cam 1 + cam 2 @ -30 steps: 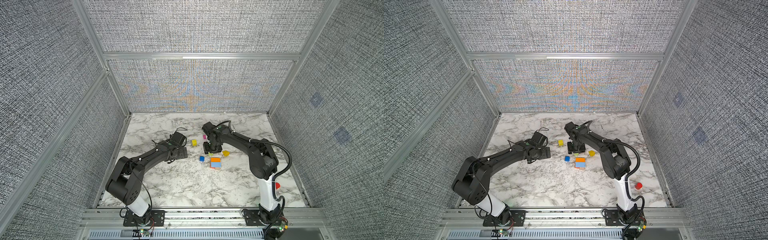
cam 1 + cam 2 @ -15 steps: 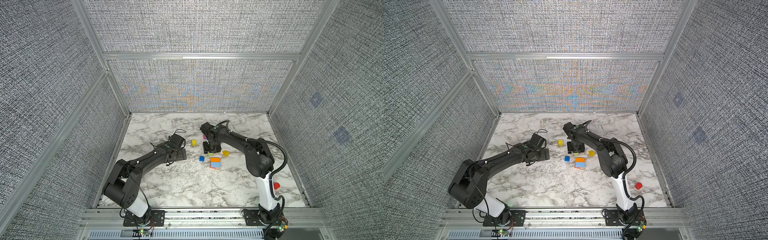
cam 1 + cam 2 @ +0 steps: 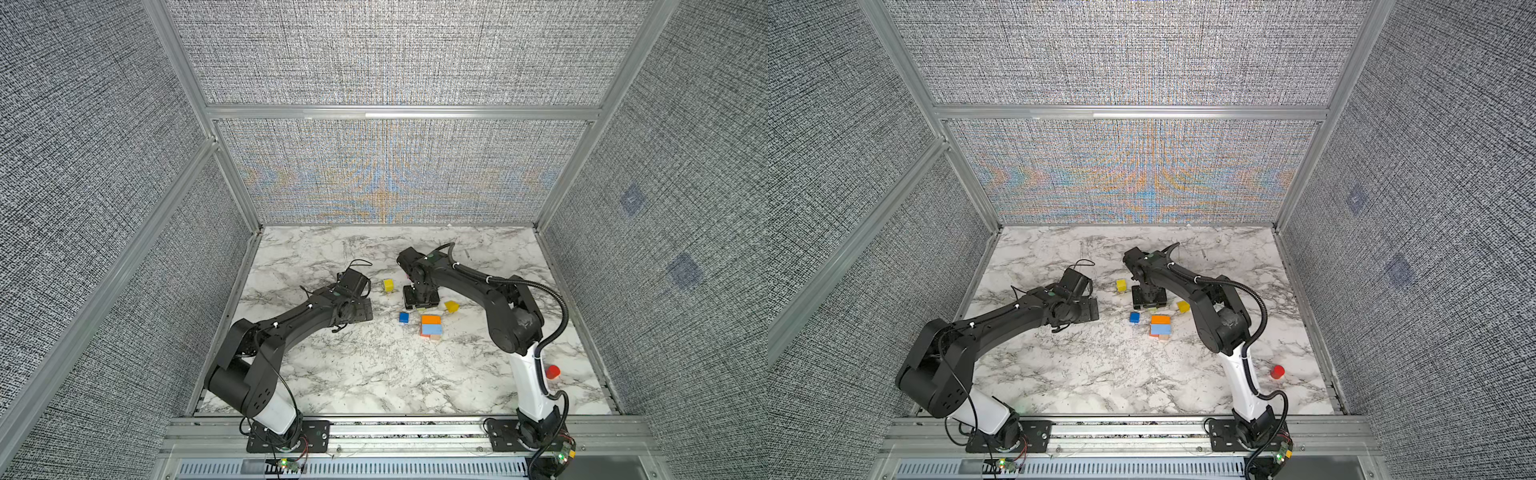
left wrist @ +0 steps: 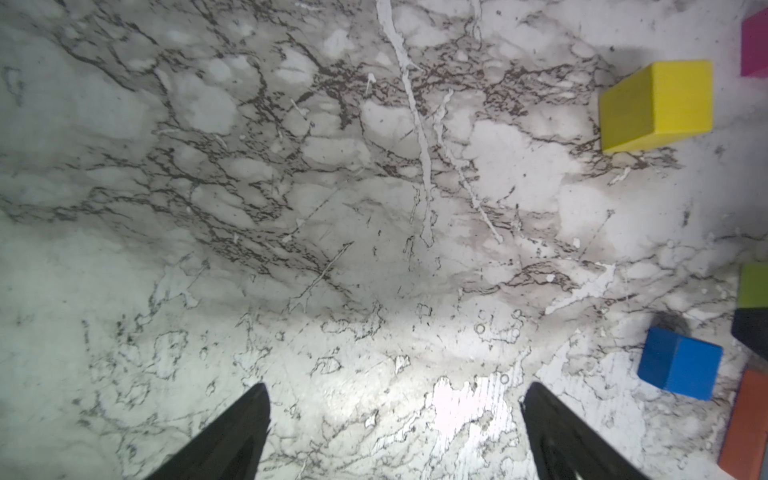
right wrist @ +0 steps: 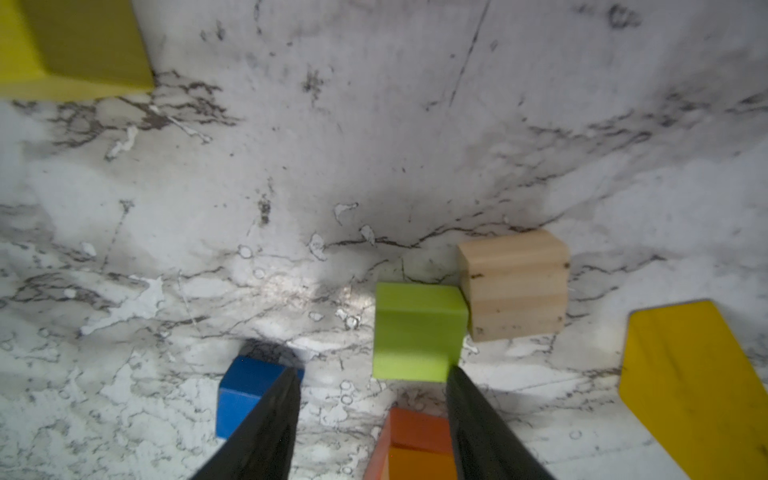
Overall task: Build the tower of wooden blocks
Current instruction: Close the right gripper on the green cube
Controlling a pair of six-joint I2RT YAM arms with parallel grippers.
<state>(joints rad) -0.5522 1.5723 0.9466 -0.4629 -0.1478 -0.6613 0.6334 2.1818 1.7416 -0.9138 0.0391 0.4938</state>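
- Where both top views catch it, the tower (image 3: 431,325) (image 3: 1160,325) (orange, light blue, tan) stands mid-way across the tabletop (image 3: 374,374), just on the front-edge side of the right gripper (image 3: 420,305).
- Left wrist: left gripper (image 4: 395,386) jaws wide apart over bare tabletop.
- Right wrist: right gripper (image 5: 372,371) jaws apart, gripping nothing; green cube (image 5: 419,330) just beyond the tips.

White marble tabletop (image 3: 374,374) inside grey woven walls (image 3: 395,54) with aluminium frame rails (image 3: 399,112)

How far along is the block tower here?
Done: a low tower of orange and light blue bricks. In hand: nothing; the right gripper hangs open by the green cube, the left gripper open over marble. Left: it, the blue cube, a yellow cube and others.
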